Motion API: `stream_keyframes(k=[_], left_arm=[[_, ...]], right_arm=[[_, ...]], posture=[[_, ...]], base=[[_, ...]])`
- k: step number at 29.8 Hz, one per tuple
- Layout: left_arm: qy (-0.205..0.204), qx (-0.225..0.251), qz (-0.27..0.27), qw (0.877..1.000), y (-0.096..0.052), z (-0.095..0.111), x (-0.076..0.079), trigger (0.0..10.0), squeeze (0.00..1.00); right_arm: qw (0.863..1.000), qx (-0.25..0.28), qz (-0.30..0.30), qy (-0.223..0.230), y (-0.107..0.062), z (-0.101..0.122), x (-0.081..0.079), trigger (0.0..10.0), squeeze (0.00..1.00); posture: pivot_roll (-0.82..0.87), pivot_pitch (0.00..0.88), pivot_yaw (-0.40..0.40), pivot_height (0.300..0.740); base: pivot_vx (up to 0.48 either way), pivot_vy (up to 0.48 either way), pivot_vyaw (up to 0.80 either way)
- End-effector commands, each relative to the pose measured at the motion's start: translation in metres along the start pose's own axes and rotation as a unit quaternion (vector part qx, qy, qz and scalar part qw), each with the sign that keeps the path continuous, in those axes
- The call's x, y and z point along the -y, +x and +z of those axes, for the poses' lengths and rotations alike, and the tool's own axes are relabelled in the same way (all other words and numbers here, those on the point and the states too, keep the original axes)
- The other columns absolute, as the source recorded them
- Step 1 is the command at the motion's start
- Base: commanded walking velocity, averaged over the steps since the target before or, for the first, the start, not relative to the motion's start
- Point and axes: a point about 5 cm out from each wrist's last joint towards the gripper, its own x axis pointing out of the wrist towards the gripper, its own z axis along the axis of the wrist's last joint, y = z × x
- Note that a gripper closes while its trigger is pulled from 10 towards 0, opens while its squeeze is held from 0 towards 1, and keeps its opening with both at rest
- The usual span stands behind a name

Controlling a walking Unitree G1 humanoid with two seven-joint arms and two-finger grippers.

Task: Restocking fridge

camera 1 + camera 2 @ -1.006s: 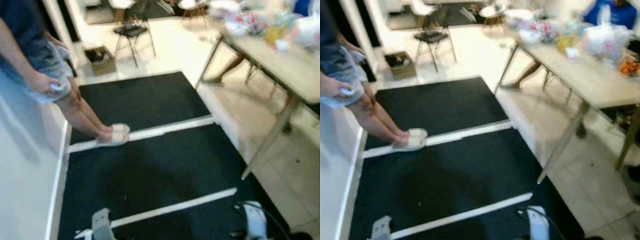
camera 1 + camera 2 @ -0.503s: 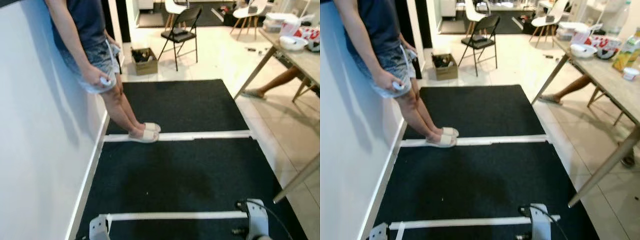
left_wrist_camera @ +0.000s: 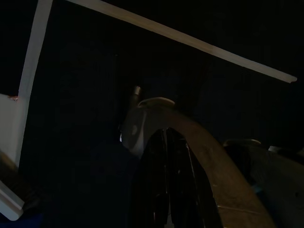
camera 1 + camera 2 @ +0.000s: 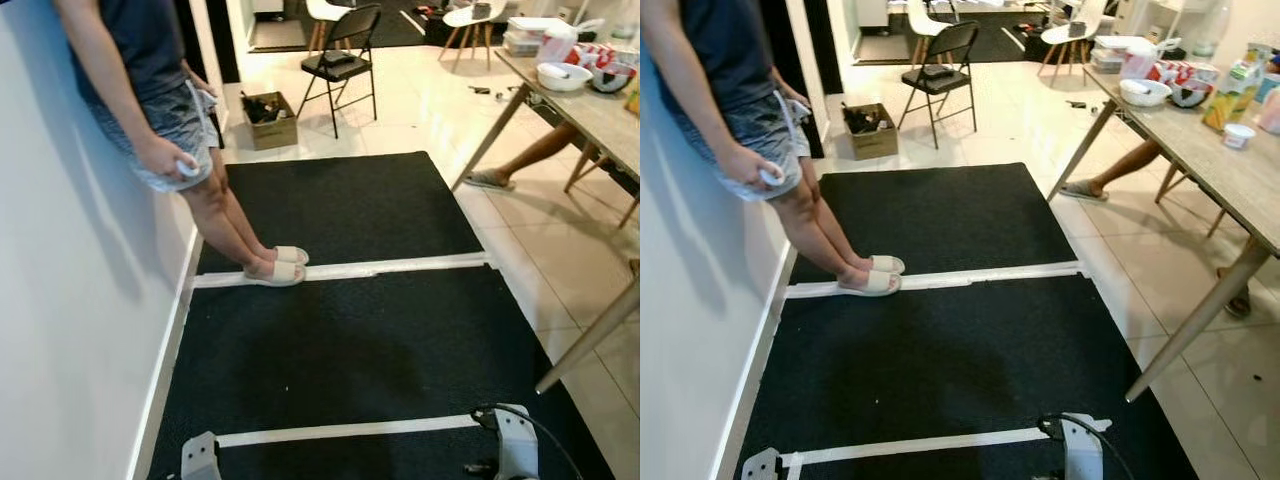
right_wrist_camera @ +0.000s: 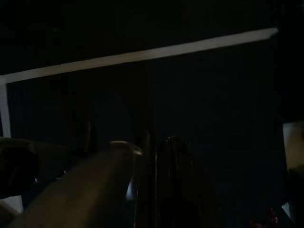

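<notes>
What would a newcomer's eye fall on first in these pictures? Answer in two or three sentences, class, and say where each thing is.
First, the person leaning on the white wall at the left, in pale slippers on a white tape line across the black mat. Next, the table at the right, crowded with bowls and packets. Beyond the mat stand a black folding chair and a cardboard box on the tiled floor.

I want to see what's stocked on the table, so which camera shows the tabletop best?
The right eye view: the table shows bowls, a carton and a cup. The left eye view catches just its corner. Both wrist views show dark floor mat.
</notes>
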Motion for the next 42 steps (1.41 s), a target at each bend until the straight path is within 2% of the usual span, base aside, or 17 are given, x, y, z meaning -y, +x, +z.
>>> stream_keyframes(k=[1,6,18,39,42], left_arm=[[0.009,-0.004,-0.003,1.000,-0.0003,-0.0024,0.0005,10.0,0.00],[0.012,-0.004,-0.004,1.000,-0.0003,-0.0023,0.0006,10.0,0.00],[0.015,-0.003,-0.009,1.000,0.0007,-0.0002,0.0030,10.0,0.00],[0.014,-0.008,-0.013,1.000,0.0011,-0.0039,0.0057,10.0,0.00],[0.014,-0.008,-0.013,1.000,0.0010,-0.0041,0.0057,10.0,0.00]], right_arm=[[1.000,0.000,-0.002,0.008,0.0001,-0.0003,-0.0001,10.0,0.00],[1.000,-0.007,-0.004,0.000,0.0001,-0.0017,0.0001,10.0,0.00],[1.000,-0.012,-0.007,-0.004,-0.0002,-0.0028,0.0012,10.0,0.00],[1.000,-0.012,-0.011,-0.011,-0.0005,0.0001,0.0031,10.0,0.00],[1.000,-0.015,-0.010,-0.016,-0.0005,-0.0009,0.0031,10.0,0.00]], posture=[[-0.03,0.000,0.007,0.740],[-0.04,0.000,0.008,0.740],[-0.04,0.000,0.006,0.740],[-0.04,0.000,-0.003,0.740],[-0.04,0.000,-0.003,0.740]], base=[[0.480,0.000,0.00],[0.480,0.000,-0.09],[0.480,0.000,-0.76],[0.480,0.000,0.00],[0.480,0.000,-0.73]])
